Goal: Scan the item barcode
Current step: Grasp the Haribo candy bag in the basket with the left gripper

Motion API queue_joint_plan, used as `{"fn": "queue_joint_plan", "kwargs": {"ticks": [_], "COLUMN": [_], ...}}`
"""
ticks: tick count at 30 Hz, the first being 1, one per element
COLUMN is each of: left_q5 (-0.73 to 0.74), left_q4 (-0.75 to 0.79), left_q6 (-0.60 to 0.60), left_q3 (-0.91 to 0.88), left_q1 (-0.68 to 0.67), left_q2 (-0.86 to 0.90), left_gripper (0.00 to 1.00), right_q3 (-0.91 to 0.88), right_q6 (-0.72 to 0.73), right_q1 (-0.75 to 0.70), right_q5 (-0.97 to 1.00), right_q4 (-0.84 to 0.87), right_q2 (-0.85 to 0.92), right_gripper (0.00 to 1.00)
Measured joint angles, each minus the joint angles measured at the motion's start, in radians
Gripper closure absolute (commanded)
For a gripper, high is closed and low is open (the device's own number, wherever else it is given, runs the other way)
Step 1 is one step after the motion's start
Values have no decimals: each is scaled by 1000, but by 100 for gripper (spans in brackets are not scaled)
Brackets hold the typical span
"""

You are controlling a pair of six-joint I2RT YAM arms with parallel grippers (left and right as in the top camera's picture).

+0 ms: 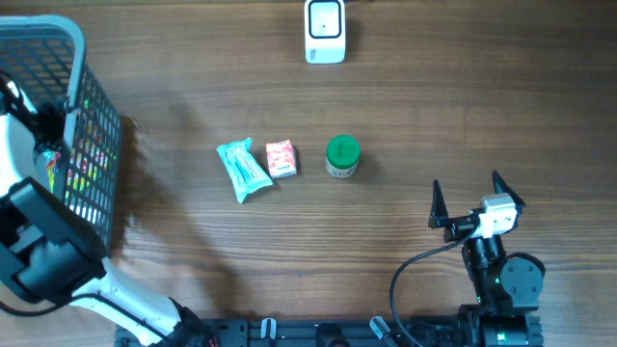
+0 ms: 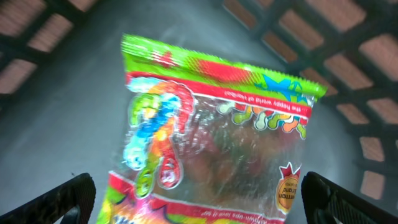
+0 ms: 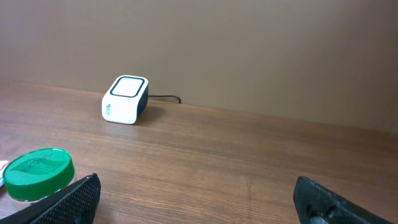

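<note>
Left wrist: left gripper [image 2: 198, 194] wide apart over gummy-candy bag [image 2: 211, 124] in basket [image 2: 283, 37]; right gripper [image 1: 467, 183] likewise wide, empty.

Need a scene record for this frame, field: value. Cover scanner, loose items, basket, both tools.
scanner: white scanner, far side, nothing by it
loose items: teal packet, pink box, green-lid jar, in a row at centre
basket: grey basket, left edge, candy bag inside
left tool: left tool open, in the basket, over the candy bag, no grip
right tool: right tool open, empty, right of the jar, apart
</note>
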Motion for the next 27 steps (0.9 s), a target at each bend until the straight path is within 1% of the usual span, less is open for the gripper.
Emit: {"fn": "queue_joint_plan", "kwargs": {"ticks": [8,9,10,11,12,19,22,24,27], "left_q5": [-1,-1,-1,-6,-14,-15,-15,-29,-69], "left_q4": [2,1,-3,-13,-26,-85,-134,-156,-163], "left_q6": [53,56,60,68,67,85,85,61,-21], "left_q3": [0,0,3,9,15,33,35,40,77], "left_q1": [-26,-26,-27,-27,-26,-23,-23,-24,-24], "left_q2": [98,103,106,109,114,103,82,49,-55], "left_gripper": [0,9,37,82,96,96,96,96,96], "right_q3": [0,0,0,0,0,0,0,0,0], "right_q6": [0,0,0,0,0,0,0,0,0], "right_q1": [0,0,0,0,0,0,0,0,0], "right_q5": [0,0,0,0,0,0,0,0,0], "right_q4": [0,0,0,0,0,0,0,0,0], "right_q2": [0,0,0,0,0,0,0,0,0], "right_gripper": [1,0,0,0,0,0,0,0,0]}}
